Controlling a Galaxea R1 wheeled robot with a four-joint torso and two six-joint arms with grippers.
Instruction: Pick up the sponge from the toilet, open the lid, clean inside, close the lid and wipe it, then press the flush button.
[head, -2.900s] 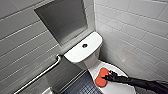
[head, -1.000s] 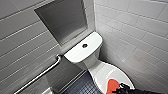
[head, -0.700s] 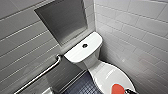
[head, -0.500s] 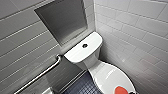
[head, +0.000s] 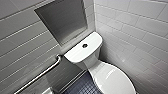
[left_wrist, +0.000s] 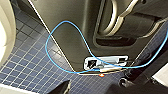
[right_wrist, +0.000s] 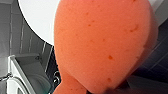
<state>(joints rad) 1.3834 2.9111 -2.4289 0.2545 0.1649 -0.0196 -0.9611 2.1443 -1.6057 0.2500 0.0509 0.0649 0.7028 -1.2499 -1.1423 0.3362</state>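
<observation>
The sponge (right_wrist: 102, 45), bright red-orange and pitted, looms large in the right wrist view, pinched narrow at one end. My right gripper is shut on it, just off the white lid (right_wrist: 37, 17). From the head camera the white toilet (head: 95, 62) stands in the tiled corner. Its oval lid (head: 112, 78) is down and glossy. The round dark flush button (head: 84, 45) sits in the middle of the tank top. My left gripper (left_wrist: 93, 87) hangs open over the dark blue floor tiles, beside the toilet bowl's white side (left_wrist: 6, 32), with nothing in it.
A steel grab bar (head: 40, 75) runs along the left wall below a recessed steel panel (head: 62, 21). White tiled walls close in on both sides of the toilet. A blue cable (left_wrist: 62, 47) loops over my own base in the left wrist view.
My right arm has drawn the sponge down the lid toward me and past the head picture's lower edge. The toilet and the left arm have stayed put.
</observation>
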